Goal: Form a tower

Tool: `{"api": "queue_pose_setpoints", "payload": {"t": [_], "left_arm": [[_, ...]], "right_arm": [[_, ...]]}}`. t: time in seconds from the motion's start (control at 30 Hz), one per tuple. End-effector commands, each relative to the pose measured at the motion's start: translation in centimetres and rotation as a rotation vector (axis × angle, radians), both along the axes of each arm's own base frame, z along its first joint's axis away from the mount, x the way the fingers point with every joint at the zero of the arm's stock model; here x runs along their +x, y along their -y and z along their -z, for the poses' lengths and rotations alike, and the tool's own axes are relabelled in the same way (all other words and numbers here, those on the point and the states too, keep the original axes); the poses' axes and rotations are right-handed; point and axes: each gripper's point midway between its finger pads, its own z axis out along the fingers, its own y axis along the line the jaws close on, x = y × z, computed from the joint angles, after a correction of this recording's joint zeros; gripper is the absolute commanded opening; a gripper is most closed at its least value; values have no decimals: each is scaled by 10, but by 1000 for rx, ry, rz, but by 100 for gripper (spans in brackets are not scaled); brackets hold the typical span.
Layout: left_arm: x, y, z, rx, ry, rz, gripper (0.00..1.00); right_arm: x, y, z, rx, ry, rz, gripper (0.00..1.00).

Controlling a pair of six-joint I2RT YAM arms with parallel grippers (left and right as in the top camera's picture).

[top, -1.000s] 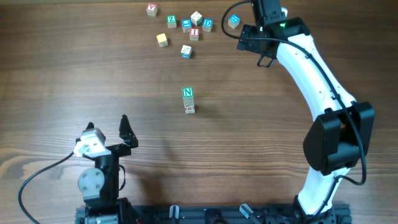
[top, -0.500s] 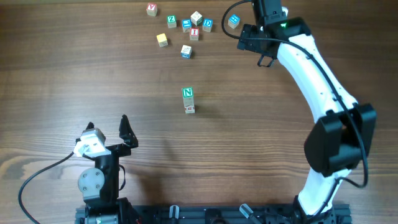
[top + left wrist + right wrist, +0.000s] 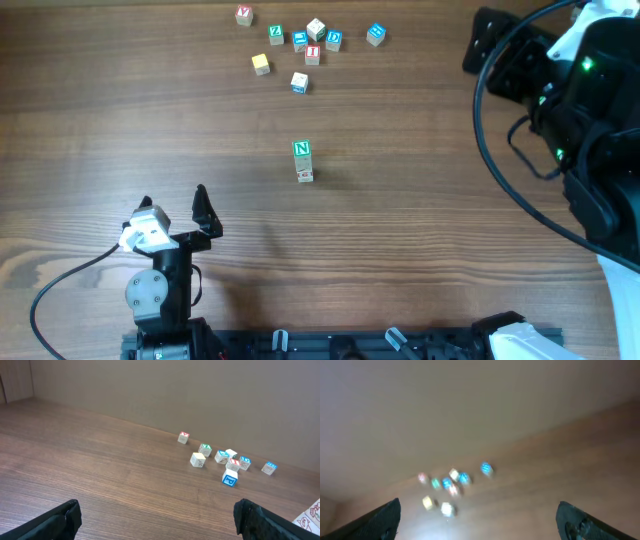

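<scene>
The tower (image 3: 303, 161) is standing in the middle of the table (image 3: 420, 200), looking only a few cubes tall with a green N on top. Lots of loose cubes (image 3: 299, 82) are waiting at the far side, so most of the building is left to do. The left gripper (image 3: 173, 207) and the right gripper (image 3: 480, 525) are both hanging wide open, holding nothing.

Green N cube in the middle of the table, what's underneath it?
The green N cube tops the tower; pale cube sides show beneath it. Their top faces are covered, and their count is unclear.
</scene>
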Motion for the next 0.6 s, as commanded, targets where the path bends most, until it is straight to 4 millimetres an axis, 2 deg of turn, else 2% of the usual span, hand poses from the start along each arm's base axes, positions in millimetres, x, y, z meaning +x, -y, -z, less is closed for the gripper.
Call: {"api": "queue_pose_setpoints", "payload": {"t": [0.0, 0.03, 0.07, 0.13, 0.2, 0.27, 0.37, 0.4, 0.43, 0.5, 0.57], "left_arm": [[1, 5, 3, 16, -11, 27, 100], [1, 5, 4, 16, -12, 27, 100], [1, 5, 3, 16, -11, 27, 100], [1, 5, 3, 16, -11, 27, 100], [1, 5, 3, 16, -11, 27, 100], [1, 5, 4, 16, -12, 27, 100], [1, 5, 3, 16, -11, 27, 100], [1, 5, 3, 16, -11, 27, 100], [1, 5, 3, 16, -11, 27, 100], [1, 5, 4, 16, -12, 27, 100], [1, 5, 4, 16, -12, 27, 100]], "right_arm": [[-1, -2, 31, -34, -115, -7, 100], [8, -4, 29, -20, -67, -7, 100], [27, -10, 17, 16, 54, -6, 100], [52, -18, 0, 69, 235, -6, 100], [64, -21, -12, 105, 357, -6, 100], [69, -21, -13, 125, 425, -2, 100], [70, -21, 19, 124, 420, -2, 100], [64, -19, 43, 112, 380, -2, 100], [59, -18, 57, 106, 358, -2, 100], [32, -7, 108, 86, 296, 7, 100], [10, 10, 146, 72, 262, 34, 100]]}}
